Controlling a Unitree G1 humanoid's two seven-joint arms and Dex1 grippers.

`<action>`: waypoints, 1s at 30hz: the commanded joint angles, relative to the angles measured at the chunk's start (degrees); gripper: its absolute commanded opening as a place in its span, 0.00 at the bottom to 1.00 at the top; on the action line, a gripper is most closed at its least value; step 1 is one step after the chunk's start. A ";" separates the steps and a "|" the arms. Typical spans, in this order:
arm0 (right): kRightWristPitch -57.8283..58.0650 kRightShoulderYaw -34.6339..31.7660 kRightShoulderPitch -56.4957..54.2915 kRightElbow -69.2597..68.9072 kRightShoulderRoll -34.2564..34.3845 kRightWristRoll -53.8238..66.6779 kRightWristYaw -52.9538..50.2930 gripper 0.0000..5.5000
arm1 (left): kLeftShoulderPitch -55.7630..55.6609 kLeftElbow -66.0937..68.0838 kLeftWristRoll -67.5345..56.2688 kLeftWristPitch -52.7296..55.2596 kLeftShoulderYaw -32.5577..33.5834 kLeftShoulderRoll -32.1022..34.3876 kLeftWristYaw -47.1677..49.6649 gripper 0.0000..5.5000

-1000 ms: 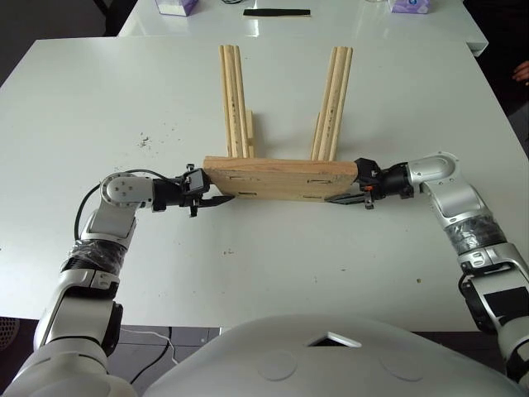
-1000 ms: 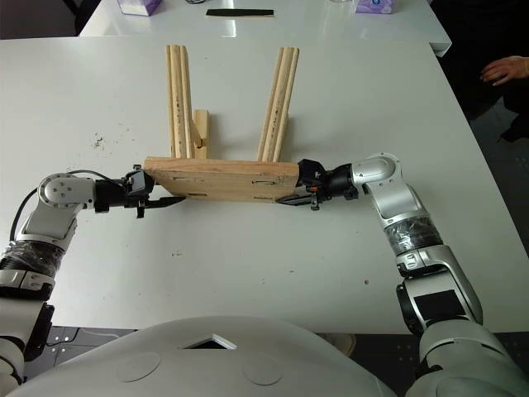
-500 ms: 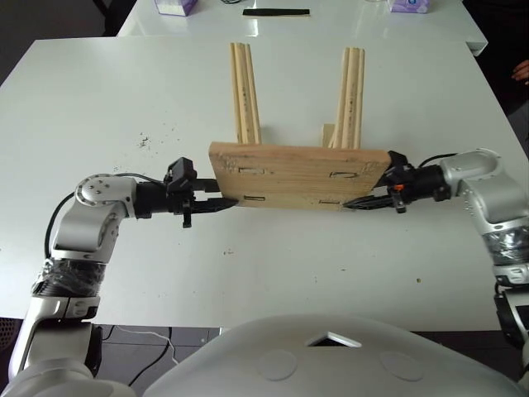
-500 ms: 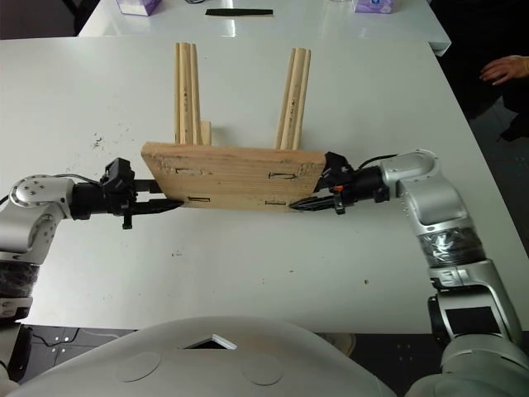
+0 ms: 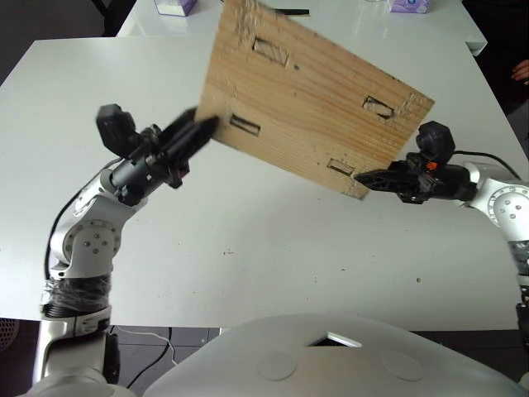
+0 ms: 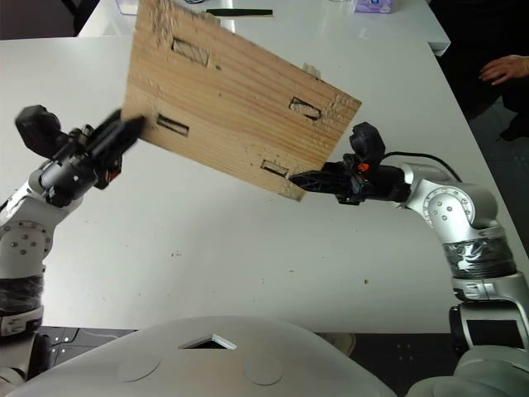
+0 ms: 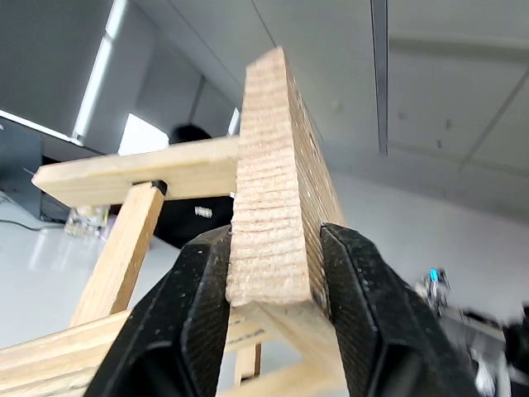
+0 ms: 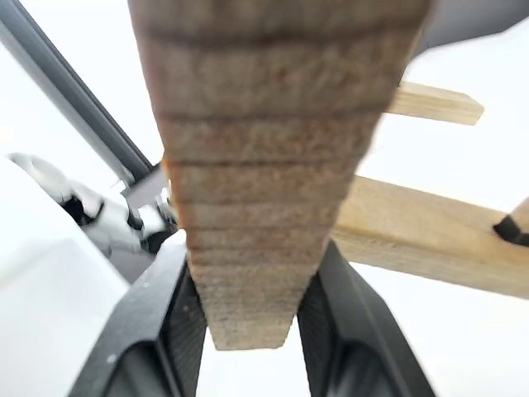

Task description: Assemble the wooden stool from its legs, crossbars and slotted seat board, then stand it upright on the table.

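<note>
Between the left pincer [image 5: 201,126] and the right pincer [image 5: 361,174], each clamped on an opposite edge, the slotted seat board [image 5: 314,99] hangs tilted above the table [image 5: 273,248], its legs [image 7: 116,256] behind it. Uprighting seems in hand; next, turn the board level and set the legs down.

Seat board [image 5: 310,107] up above table [image 5: 248,273] btwn L jaws & R jaws, legs [image 7: 132,169] behind it.

1. Bright, even overhead light floods the white table [image 5: 273,273].
2. Shadows under the raised seat board [image 5: 314,99] stay soft (no hard edges anywhere).
3. Ceiling light strip [image 7: 378,74] glows overhead; the right wrist backdrop washes out white.
</note>
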 commanded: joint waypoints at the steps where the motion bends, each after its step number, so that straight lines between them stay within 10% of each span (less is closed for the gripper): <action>1: -11.58 -14.45 -16.54 -18.65 24.67 41.72 -54.24 0.24 | -3.89 -25.46 -25.59 -4.33 -6.80 -10.98 37.84 0.28; 13: -25.53 -15.58 -16.11 -19.13 39.27 41.71 -95.09 0.24 | -5.44 -22.06 -22.98 -8.83 -5.79 -17.00 57.17 0.25; 30: -22.17 -10.39 -5.63 -10.57 42.01 27.34 -115.33 0.24 | -7.45 -15.56 -18.12 -10.62 -1.59 -25.03 76.94 0.25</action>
